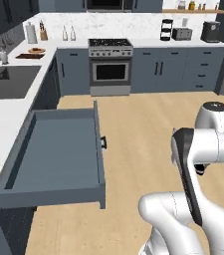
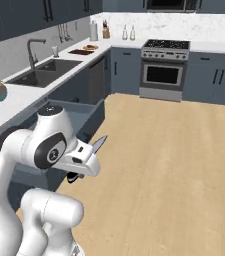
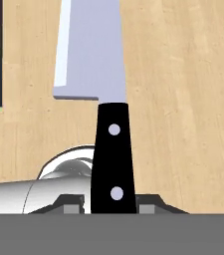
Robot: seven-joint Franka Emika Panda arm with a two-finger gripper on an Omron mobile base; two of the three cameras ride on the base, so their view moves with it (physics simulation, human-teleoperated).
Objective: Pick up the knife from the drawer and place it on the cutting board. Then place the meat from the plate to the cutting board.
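Kitchen of slate-blue cabinets, white counter (image 1: pixel 4 117) along the left wall, wood floor (image 1: pixel 143 129) across the middle, stove (image 1: pixel 110 62) at the far end. Drawer (image 1: pixel 58 154) pulled fully out under the counter, seemingly bare inside. Sink (image 2: pixel 46 72) set into the counter further along.

Far down the counter, close to the corner: board (image 1: pixel 30 56), dark and flat, with the plate (image 1: pixel 36 50) just beyond it. Something brown on the plate, probably the meat, too small to tell.

Arm folded back over the floor, well clear of the drawer. Gripper (image 3: pixel 111 203) clamped on the knife (image 3: pixel 101 84) by the black handle, fingers (image 3: pixel 72 206) tight against either side. Blade running straight out from the hand along the grip axis, tip forward; in the right base view, blade (image 2: pixel 98 145) poking up and ahead past the wrist, angled a little toward the cabinets.

The deciding relation: board well apart from the knife, ahead and to the left, beyond sink and drawer. Out of reach from here by the look of it, so likely a drive toward the corner first, then a lowering with the blade's length laid along the board's longer side. Knife step roughly half done; meat step not yet begun.

Risk: long blade swinging near the drawer front or counter edge on the way.
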